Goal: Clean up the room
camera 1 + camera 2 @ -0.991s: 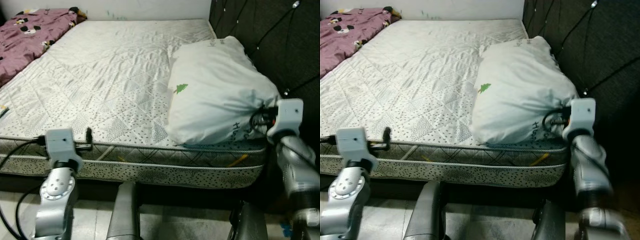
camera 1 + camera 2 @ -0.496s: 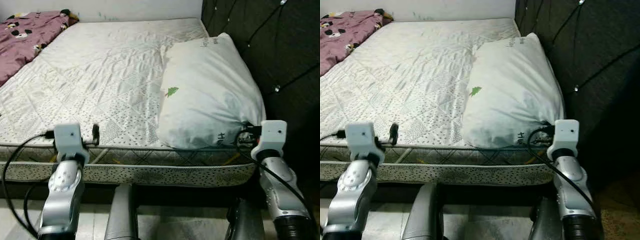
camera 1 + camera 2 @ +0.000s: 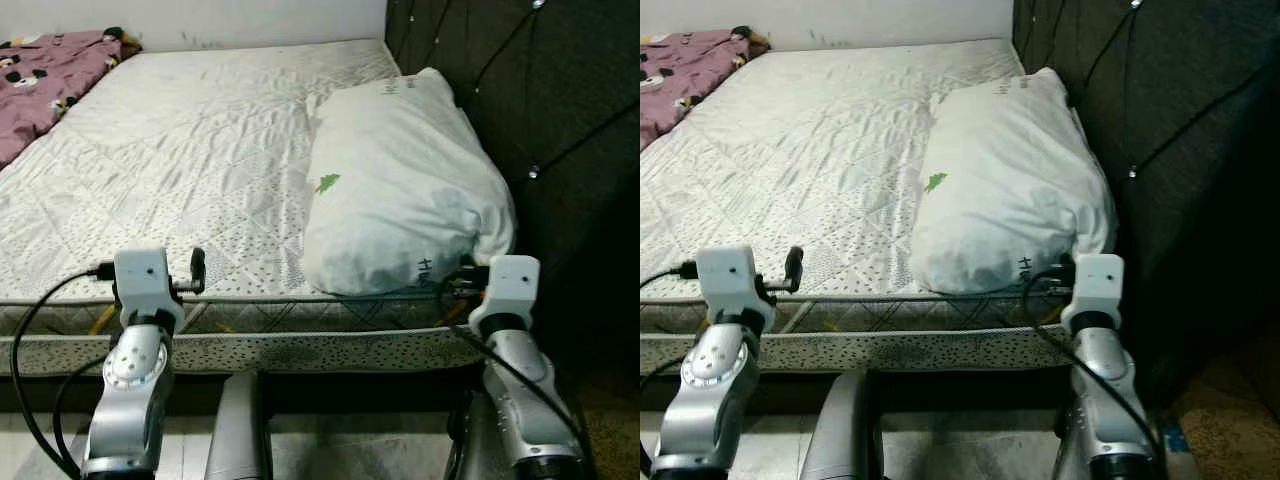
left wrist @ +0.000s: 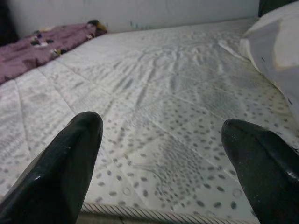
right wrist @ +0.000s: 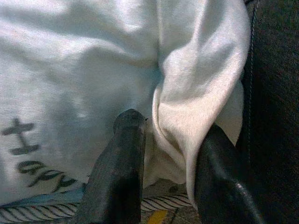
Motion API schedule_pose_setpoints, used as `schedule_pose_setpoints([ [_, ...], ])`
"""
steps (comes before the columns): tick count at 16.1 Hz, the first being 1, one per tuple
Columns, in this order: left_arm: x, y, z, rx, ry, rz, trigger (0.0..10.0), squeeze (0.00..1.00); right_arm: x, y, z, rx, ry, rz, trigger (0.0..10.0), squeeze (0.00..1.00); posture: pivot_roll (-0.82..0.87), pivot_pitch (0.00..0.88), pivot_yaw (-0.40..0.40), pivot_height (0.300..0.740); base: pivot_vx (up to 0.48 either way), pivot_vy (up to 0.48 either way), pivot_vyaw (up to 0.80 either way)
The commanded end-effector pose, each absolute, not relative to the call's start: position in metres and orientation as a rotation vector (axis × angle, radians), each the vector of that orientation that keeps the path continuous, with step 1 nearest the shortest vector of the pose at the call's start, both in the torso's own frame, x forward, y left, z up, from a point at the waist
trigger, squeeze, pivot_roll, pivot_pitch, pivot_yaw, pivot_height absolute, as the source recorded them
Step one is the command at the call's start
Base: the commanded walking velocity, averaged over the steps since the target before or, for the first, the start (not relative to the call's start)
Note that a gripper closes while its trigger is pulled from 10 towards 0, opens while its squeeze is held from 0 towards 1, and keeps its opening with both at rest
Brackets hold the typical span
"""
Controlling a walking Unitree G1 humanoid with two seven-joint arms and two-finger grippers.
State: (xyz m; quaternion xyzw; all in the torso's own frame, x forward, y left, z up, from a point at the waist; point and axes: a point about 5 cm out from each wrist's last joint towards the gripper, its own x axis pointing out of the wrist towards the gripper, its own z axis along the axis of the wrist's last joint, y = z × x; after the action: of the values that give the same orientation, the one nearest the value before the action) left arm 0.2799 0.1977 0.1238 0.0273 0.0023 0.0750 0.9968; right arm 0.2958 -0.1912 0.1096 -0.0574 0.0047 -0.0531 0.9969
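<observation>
Looking through the left eye view, a wide bed with a bare white quilted mattress (image 3: 200, 170) is seen, its speckled edge running across the lower part of the scene. A plump white fabric pillow (image 3: 405, 185) with a small green leaf mark and dark lettering lies on the mattress at the robot's right, pressed against the dark tufted upholstered headboard (image 3: 540, 130). A crumpled maroon blanket with black-and-white prints (image 3: 45, 80) is bunched at the far left corner of the bed. The left pincer (image 3: 197, 271) is held just at the near mattress edge, well apart from the pillow. The right pincer (image 3: 462, 277) is set at the pillow's near right corner, beside the headboard.

In the right eye view the same layout is shown, with the pillow reaching almost to the near edge of the mattress.

In the left wrist view the left pincer is seen released, its two black fingers (image 4: 60, 172) spread wide over the dotted mattress cover with nothing between them; the pillow's side is visible at one edge and the maroon blanket far off.

In the right wrist view the right pincer's black fingers (image 5: 122, 172) are seen clenched around a gathered fold of the pillow's corner, with the mattress piping just beneath and the headboard alongside.
</observation>
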Motion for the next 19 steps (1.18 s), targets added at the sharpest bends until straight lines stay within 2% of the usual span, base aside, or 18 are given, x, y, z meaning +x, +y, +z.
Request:
schedule_pose_setpoints([
  [1,0.279,0.196,0.125,0.06,-0.01,0.141,10.0,0.0,0.296,-0.181,0.112,-0.127,-0.005,-0.076,10.0,1.0,0.02,0.0,0.078,0.467,0.0,0.0,0.0],
  [5,0.272,0.187,0.117,0.035,0.004,0.138,10.0,0.0,0.297,-0.181,0.123,-0.112,-0.05,-0.097,10.0,1.0,0.01,0.0,0.074,0.467,0.0,0.0,0.0],
  [9,0.264,0.185,0.119,0.034,-0.026,0.114,10.0,0.0,0.296,-0.162,0.141,-0.088,-0.122,-0.053,10.0,1.0,0.0,0.0,0.075,0.467,0.0,0.0,0.0],
  [13,0.259,0.181,0.122,0.027,-0.047,0.095,10.0,0.0,0.282,-0.158,0.146,-0.06,-0.142,-0.051,10.0,1.0,0.0,0.0,0.065,0.467,0.0,0.0,0.0],
  [16,0.258,0.181,0.125,0.026,-0.052,0.103,10.0,0.0,0.288,-0.166,0.167,-0.087,-0.21,-0.095,10.0,1.0,0.01,0.008,0.056,0.467,0.0,0.0,0.0],
  [19,0.257,0.18,0.123,0.017,-0.047,0.109,10.0,0.0,0.295,-0.161,0.181,-0.081,-0.238,-0.075,10.0,1.0,0.01,0.017,0.05,0.467,0.0,0.0,0.0],
])
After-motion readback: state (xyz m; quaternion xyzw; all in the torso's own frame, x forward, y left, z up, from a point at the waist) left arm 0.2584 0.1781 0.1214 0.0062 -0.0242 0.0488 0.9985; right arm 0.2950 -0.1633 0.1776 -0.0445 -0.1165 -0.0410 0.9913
